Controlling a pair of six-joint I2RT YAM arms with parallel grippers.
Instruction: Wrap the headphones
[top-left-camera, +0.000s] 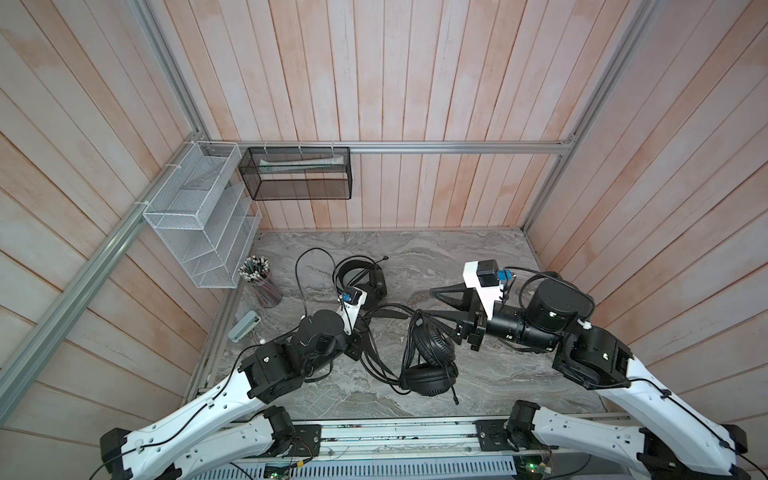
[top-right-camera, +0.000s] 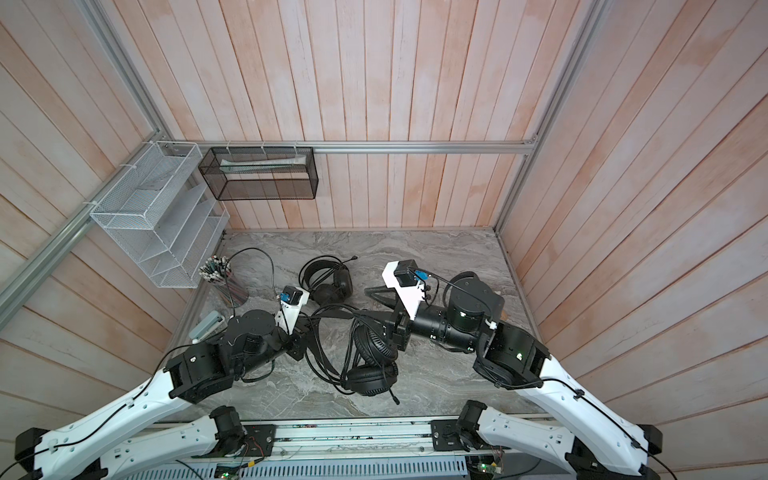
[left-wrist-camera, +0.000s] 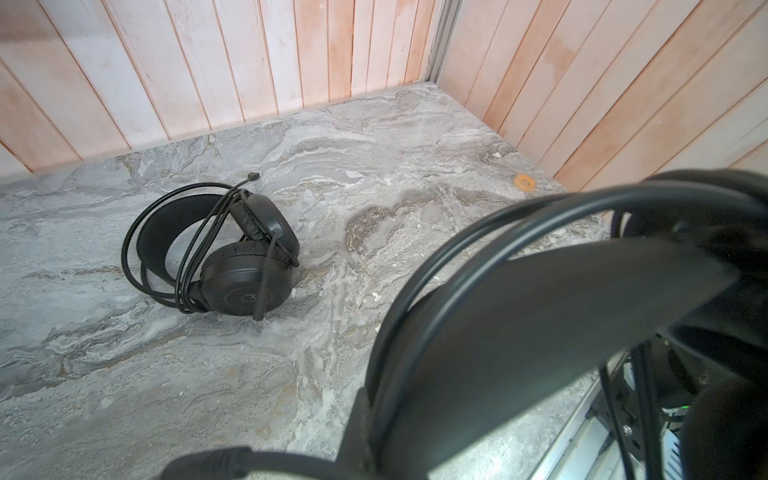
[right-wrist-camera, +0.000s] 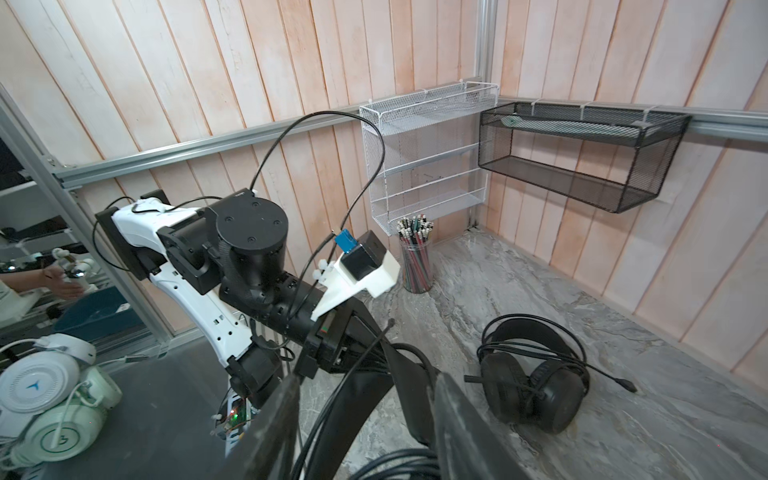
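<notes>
The loose headset (top-left-camera: 428, 353) sits near the middle of the desk (top-left-camera: 519, 365), toward the front edge, cups down and band raised. Its cable (right-wrist-camera: 395, 467) lies in slack loops on the desk to its left. The left gripper (top-left-camera: 365, 328) is clenched on it, apparently at the headband, with a strand running alongside. The right gripper (top-left-camera: 428, 305) is beside the headset, to its right, with its jaws apart and neither band nor cable between them.

If the right jaws close there, I judge they would pinch neither the band nor the cable, so no fresh turn gets laid. A hard pull might drag the cups or tug the band from the left grasp. Slack loops may snag the boom mic (top-left-camera: 453, 392).

The wrapped headset (left-wrist-camera: 245, 266) rests toward the back edge, apart, and the pencil cup (top-left-camera: 264, 286) by the left edge.
</notes>
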